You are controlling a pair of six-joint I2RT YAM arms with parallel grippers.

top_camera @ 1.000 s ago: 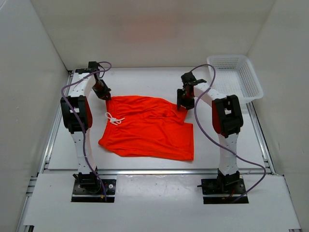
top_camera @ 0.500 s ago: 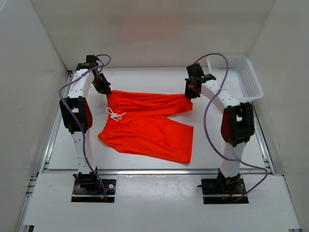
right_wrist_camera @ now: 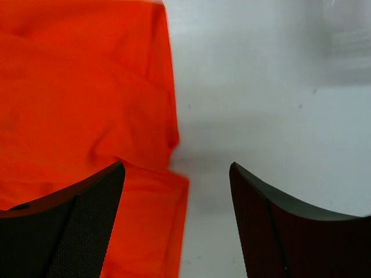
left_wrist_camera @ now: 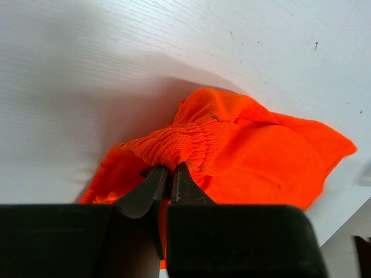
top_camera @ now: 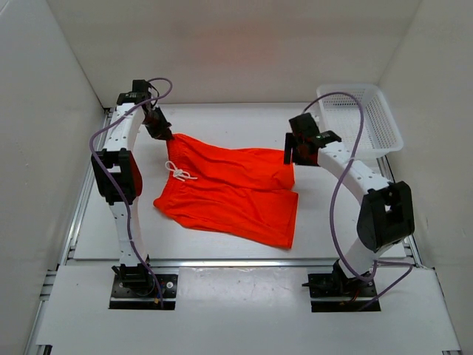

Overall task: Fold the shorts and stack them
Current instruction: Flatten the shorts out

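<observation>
The orange-red shorts (top_camera: pixel 229 188) lie on the white table, their two legs side by side and pointing right, with the white drawstring (top_camera: pixel 179 173) on top at the left. My left gripper (top_camera: pixel 161 131) is shut on the gathered waistband (left_wrist_camera: pixel 179 145) at the far left corner and holds it just above the table. My right gripper (top_camera: pixel 294 153) is open and empty above the shorts' far right corner; the right wrist view shows the leg hem (right_wrist_camera: pixel 145 174) under and beside its left finger (right_wrist_camera: pixel 87 214), bare table between the fingers.
A white mesh basket (top_camera: pixel 360 118) stands at the back right, close behind the right arm. White walls enclose the table on the left, the back and the right. Purple cables loop off both arms.
The right gripper has let go of the shorts' right corner and moved up and slightly right. The far leg has dropped beside the near leg. The left gripper has kept its hold.
</observation>
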